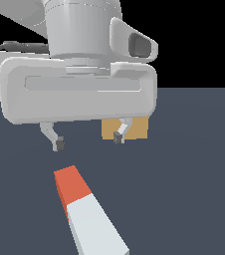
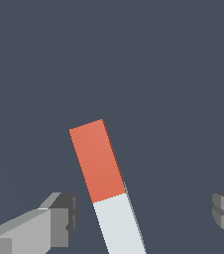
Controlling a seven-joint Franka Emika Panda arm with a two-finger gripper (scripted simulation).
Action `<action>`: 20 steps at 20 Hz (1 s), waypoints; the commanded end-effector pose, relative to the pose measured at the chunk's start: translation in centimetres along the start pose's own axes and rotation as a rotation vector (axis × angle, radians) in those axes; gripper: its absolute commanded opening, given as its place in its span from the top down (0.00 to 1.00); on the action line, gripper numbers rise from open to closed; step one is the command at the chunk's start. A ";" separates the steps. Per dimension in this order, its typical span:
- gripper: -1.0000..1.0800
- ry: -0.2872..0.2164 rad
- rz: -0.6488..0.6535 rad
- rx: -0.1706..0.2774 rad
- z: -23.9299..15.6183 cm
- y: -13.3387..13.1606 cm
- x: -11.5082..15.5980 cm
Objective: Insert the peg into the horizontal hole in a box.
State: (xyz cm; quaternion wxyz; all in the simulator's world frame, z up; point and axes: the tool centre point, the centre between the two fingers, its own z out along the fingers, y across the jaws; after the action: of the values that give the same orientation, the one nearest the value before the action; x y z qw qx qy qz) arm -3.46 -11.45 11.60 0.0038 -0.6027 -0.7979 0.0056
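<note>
Gripper (image 1: 88, 141) spread wide and empty above the peg (image 1: 87, 211); the box (image 1: 134, 129) is mostly hidden.

In the exterior view the hand's broad grey body covers the top of the tan box, one finger (image 1: 122, 132) crosses its front, and no hole can be made out. The peg lies flat on the dark floor (image 1: 194, 174), apart from the fingers, red end toward the box and well short of it; its pale end is cut off by the frame edge in both views.
</note>
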 end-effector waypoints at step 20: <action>0.04 -0.001 -0.306 -0.013 4.5 -0.9 -7.9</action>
State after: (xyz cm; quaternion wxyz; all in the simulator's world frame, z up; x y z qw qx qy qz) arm -2.36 -19.11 7.25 0.0004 -0.4795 -0.8776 0.0004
